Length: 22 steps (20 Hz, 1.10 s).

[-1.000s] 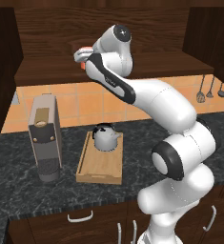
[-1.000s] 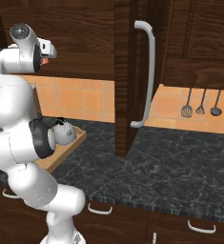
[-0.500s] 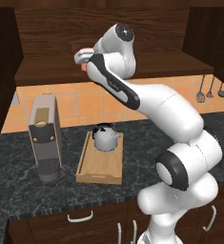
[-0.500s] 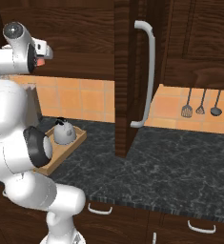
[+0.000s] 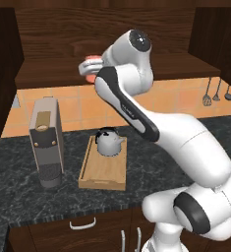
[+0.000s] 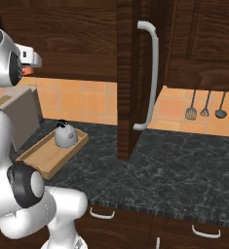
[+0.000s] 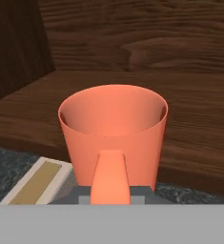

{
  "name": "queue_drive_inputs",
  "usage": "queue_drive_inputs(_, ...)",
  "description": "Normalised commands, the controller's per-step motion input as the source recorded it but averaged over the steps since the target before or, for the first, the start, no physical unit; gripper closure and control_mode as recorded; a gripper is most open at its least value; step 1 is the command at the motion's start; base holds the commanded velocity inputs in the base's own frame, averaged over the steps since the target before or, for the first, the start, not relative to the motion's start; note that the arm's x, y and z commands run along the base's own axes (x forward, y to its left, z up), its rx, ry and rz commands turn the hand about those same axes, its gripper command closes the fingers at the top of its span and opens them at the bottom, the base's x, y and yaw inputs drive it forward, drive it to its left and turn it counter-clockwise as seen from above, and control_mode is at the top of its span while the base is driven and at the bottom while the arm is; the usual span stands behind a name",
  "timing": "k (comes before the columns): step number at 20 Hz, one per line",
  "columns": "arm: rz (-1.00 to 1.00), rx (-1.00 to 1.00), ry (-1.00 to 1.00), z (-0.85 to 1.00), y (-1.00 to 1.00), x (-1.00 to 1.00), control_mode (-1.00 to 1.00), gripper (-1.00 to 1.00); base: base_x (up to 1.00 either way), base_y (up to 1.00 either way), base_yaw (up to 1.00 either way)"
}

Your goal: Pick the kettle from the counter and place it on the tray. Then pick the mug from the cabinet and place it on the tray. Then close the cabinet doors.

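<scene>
1. Left base view: the small orange-red cylindrical mug [image 5: 91,64] sits at the white arm's two-finger gripper [image 5: 89,69], up at the front of the inner shelf of the large dark brown wood-grain wall cabinet [image 5: 107,34]. The rectangular light wooden tray [image 5: 103,170] lies well below the mug and slightly toward the arm's base, on the dark speckled stone counter [image 5: 18,194]. The squat silver-grey kettle [image 5: 109,142] already stands on the tray's far end, so the bare near end is the open room. The tall grey boxy coffee machine [image 5: 47,142] stands just beside the tray.

2. Right base view: the open dark brown cabinet door [image 6: 130,73] with its long silver bar handle [image 6: 150,78] hangs well apart from the tray, clear of a downward path.

3. Hand view: the mug stands upright, mouth open upward, handle [image 7: 111,177] facing the camera; the jaws appear pressed together on that handle, judging by its place between them.
</scene>
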Motion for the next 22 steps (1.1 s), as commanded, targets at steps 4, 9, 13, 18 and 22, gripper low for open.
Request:
queue_drive_inputs(4,0.10,0.00,0.02,-0.01,-0.02,-0.95,-1.00,1.00,0.00,0.00,0.00)
queue_drive_inputs(9,0.19,0.00,0.00,-0.28,-0.08,-0.85,-1.00,1.00,0.00,0.00,0.00)
queue_drive_inputs(13,0.25,0.00,0.00,-0.52,-0.16,-0.58,-1.00,1.00,0.00,0.00,0.00)
queue_drive_inputs(18,0.19,0.00,0.14,-0.67,-0.27,-0.27,-1.00,1.00,0.00,0.00,0.00)
queue_drive_inputs(22,0.13,0.00,0.11,-0.87,-0.09,-0.09,-1.00,1.00,0.00,0.00,0.00)
